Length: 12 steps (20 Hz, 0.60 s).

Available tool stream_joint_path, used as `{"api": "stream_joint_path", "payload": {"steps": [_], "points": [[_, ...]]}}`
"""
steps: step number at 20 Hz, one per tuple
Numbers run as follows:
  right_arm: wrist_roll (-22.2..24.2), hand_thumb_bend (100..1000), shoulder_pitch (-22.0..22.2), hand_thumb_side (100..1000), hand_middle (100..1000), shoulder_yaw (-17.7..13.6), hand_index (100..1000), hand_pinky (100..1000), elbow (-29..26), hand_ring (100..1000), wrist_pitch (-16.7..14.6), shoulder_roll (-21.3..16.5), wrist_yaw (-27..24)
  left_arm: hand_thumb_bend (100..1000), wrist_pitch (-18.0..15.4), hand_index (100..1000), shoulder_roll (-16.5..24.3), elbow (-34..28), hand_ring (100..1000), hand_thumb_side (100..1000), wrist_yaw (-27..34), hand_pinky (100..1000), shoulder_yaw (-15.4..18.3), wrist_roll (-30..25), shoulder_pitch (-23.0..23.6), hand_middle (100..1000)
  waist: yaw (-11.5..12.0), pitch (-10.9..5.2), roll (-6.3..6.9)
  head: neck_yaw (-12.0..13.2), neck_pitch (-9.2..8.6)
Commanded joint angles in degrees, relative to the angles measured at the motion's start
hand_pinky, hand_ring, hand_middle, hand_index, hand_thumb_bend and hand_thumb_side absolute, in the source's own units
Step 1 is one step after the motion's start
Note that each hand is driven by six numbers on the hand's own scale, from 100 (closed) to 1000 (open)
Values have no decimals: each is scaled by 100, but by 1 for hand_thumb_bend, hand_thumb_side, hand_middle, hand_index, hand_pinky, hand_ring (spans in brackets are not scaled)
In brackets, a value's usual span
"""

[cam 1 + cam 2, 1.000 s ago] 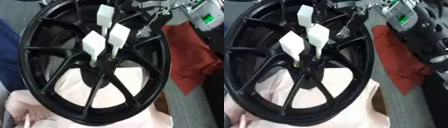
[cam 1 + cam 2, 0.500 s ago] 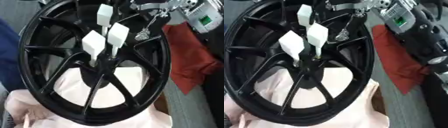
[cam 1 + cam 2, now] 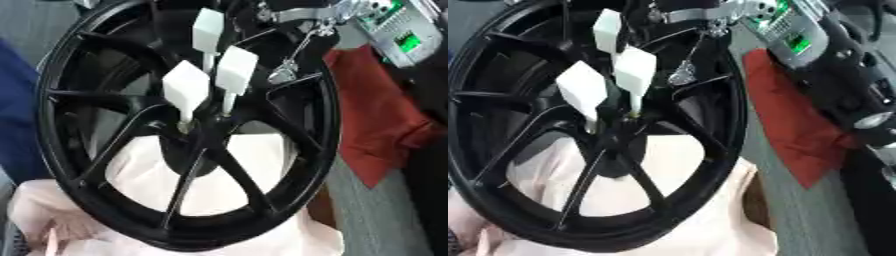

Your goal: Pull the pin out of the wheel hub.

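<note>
A dark blue cloth [image 3: 16, 115] is seen at the far left edge, beside a black spoked wheel [image 3: 188, 125] that fills most of the view and is propped at a tilt on a pale pink cloth [image 3: 254, 165], which shows through the lower gaps between the spokes. At the wheel hub [image 3: 194, 131] three pins with white block-shaped heads are seated close together: the left pin [image 3: 185, 92], the upper pin [image 3: 208, 32] and the right pin [image 3: 236, 71], their thin stems running down into the hub. Just right of the pins, a slim metal part [image 3: 293, 62] hangs down from the right hand [image 3: 710, 15], which is seen only in part at the upper edge, over the rim; whether its fingers are spread or curled cannot be told. A grey unit with a green display [image 3: 404, 37] sits on the right arm, above a red cloth [image 3: 372, 122] laid on the grey worktop [image 3: 372, 220] at the right.
</note>
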Motion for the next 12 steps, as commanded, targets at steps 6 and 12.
{"api": "stream_joint_path", "payload": {"steps": [6, 12], "points": [[717, 350, -50, 196, 615, -10, 785, 581, -40, 593, -630, -55, -42, 388, -15, 687, 49, -47, 517, 524, -27, 669, 80, -19, -62, 523, -18, -158, 21, -7, 8], [648, 329, -48, 150, 611, 17, 773, 567, -40, 590, -673, -24, -81, 392, -8, 687, 38, -43, 516, 526, -28, 670, 83, -42, -62, 523, -1, -149, 13, -14, -17]]}}
